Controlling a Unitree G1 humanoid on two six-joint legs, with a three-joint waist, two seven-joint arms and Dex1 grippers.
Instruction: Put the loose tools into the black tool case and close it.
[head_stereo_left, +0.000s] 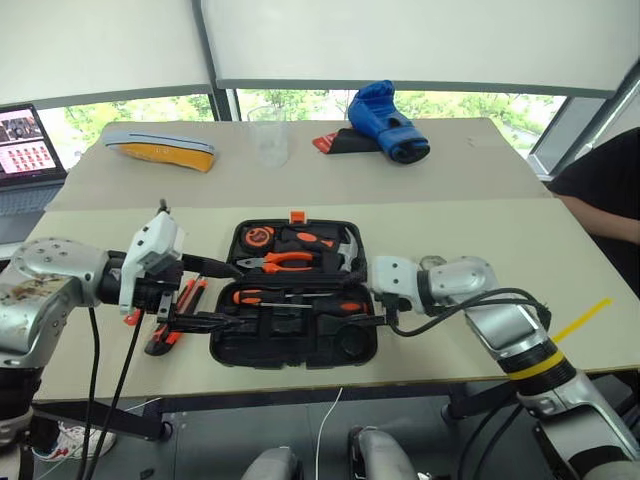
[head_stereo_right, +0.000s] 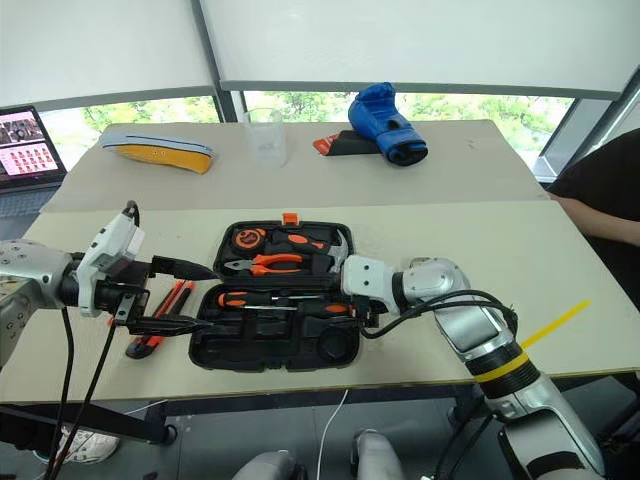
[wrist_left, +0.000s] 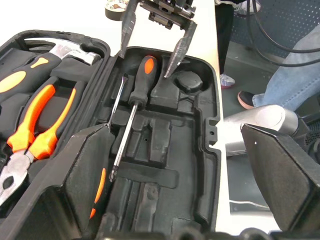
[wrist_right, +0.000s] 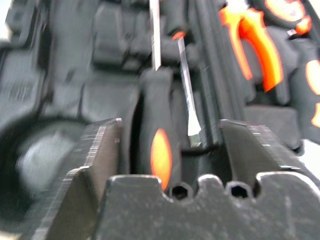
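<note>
The black tool case (head_stereo_left: 225, 352) lies open at the table's front middle. Two orange-and-black screwdrivers rest in its near half, one handle to the left (head_stereo_left: 250, 296) and one to the right (wrist_left: 142, 80). My right gripper (wrist_right: 170, 127) is open at the case's right side, its fingers (wrist_right: 95, 150) straddling that right handle without touching it. My left gripper (head_stereo_left: 232, 296) is open over the case's left end with nothing between its fingers. The orange-black utility knife (head_stereo_left: 188, 296) lies on the table left of the case. A small dark tape roll (wrist_left: 115, 7) sits to the right of the case.
Orange-handled pliers (head_stereo_left: 290, 262), a tape measure (head_stereo_left: 258, 236) and a hammer (head_stereo_left: 345, 250) sit in the case's far half. A blue boxing glove (head_stereo_left: 390, 120), a clear cup (head_stereo_left: 270, 140) and a yellow-grey object (head_stereo_left: 160, 148) are at the back. A laptop (head_stereo_left: 25, 145) stands far left, a person (head_stereo_left: 605, 190) far right.
</note>
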